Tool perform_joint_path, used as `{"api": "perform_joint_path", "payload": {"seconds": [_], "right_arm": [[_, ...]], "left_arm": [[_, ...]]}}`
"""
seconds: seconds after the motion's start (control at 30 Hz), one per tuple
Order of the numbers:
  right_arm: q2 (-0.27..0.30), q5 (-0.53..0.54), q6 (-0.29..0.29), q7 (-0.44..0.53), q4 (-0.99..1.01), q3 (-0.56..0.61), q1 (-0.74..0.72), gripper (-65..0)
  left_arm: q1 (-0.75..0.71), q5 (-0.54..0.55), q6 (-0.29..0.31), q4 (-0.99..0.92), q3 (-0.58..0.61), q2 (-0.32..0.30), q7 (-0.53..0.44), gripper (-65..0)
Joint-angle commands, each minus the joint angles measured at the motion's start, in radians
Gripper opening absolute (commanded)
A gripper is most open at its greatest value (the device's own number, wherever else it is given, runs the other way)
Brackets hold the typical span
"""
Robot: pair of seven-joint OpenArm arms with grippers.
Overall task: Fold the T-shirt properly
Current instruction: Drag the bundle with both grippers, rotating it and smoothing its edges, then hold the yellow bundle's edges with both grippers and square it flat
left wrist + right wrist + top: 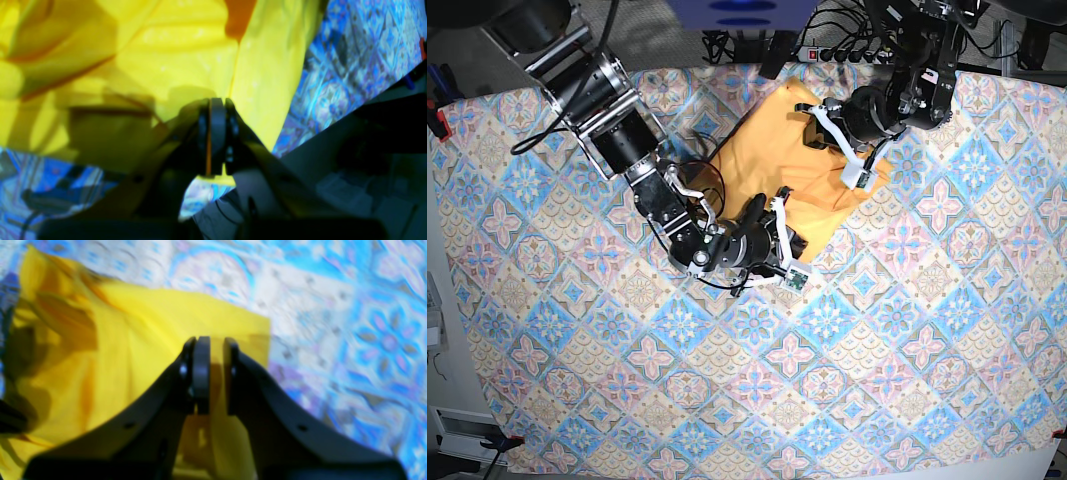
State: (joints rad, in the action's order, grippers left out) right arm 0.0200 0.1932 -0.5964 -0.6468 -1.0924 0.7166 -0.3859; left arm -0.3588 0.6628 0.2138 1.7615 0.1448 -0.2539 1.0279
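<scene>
Covering the whole table, the blue-pink patterned tablecloth [847,370] is seen from the base view, and the T-shirt [772,155] is bunched on its far half, a little right of centre. The shirt's long axis is judged to run from the far left, near the table's far edge, down to the near right, where a corner points toward the open cloth.

Both arms are at the shirt, the left near its far corner and the right at its near corner. The left gripper [859,170], on the right of the base view, is clamped on the shirt's right-hand edge; in its wrist view the jaws are pressed together with yellow cloth [186,43] pinched between them and spreading away beyond the tips. The right gripper [779,225], on the left of the base view, is at the near corner; in its wrist view the jaws are closed on a thin layer of the shirt [150,313], a narrow gap between them being filled with yellow fabric. A straight hem with a square corner lies just beyond these tips.

With the bulk of the shirt lying between the two claws, the coming move is judged to depend on that held edge being carried across it.
</scene>
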Motion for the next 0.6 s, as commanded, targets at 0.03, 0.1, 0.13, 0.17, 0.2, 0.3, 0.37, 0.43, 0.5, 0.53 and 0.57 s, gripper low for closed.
{"api": "perform_joint_path", "payload": {"seconds": [0.03,0.1,0.13,0.17,0.2,0.3,0.37,0.43,0.5,0.53,0.57], "right_arm": [[-0.005,0.009,0.002,0.011,0.037,0.013,-0.041,-57.9],[-0.004,0.009,0.002,0.011,0.061,0.031,-0.043,-57.9],[0.001,0.009,0.002,0.009,0.065,0.039,-0.041,-57.9],[0.013,0.009,0.002,0.009,0.067,0.048,-0.040,-57.9],[0.030,0.009,0.002,0.009,0.065,0.057,-0.038,-57.9],[0.077,0.009,0.002,0.003,0.057,0.068,-0.012,-58.0],[0.114,0.009,0.002,0.002,0.034,0.064,0.017,-58.0],[0.156,0.009,0.002,0.002,-0.001,0.064,0.034,-58.0],[0.192,0.009,0.002,0.000,-0.042,0.064,0.054,-58.0],[0.208,0.009,0.002,0.000,-0.059,0.064,0.064,-58.1],[0.226,0.012,0.002,-0.005,-0.079,0.064,0.075,-58.1]], "left_arm": [[0.036,0.010,0.002,-0.036,0.032,-0.006,-0.008,-64.9],[0.054,0.010,0.002,-0.071,0.046,-0.006,-0.008,-65.0],[0.057,0.010,0.002,-0.082,0.045,-0.006,-0.010,-65.0],[0.062,0.010,0.000,-0.085,0.043,-0.006,-0.010,-65.0],[0.076,0.007,0.000,-0.087,0.045,-0.006,-0.010,-64.9],[0.091,-0.044,0.000,-0.087,0.046,-0.022,-0.010,-64.9],[0.096,-0.079,0.000,-0.087,0.043,-0.025,-0.010,-64.9],[0.119,-0.100,0.000,-0.087,0.043,-0.026,-0.010,-64.9],[0.134,-0.119,0.000,-0.096,0.042,-0.026,-0.010,-64.9],[0.146,-0.127,0.000,-0.107,0.042,-0.026,-0.010,-64.9],[0.163,-0.134,0.000,-0.122,0.042,-0.026,-0.010,-64.9]]}}
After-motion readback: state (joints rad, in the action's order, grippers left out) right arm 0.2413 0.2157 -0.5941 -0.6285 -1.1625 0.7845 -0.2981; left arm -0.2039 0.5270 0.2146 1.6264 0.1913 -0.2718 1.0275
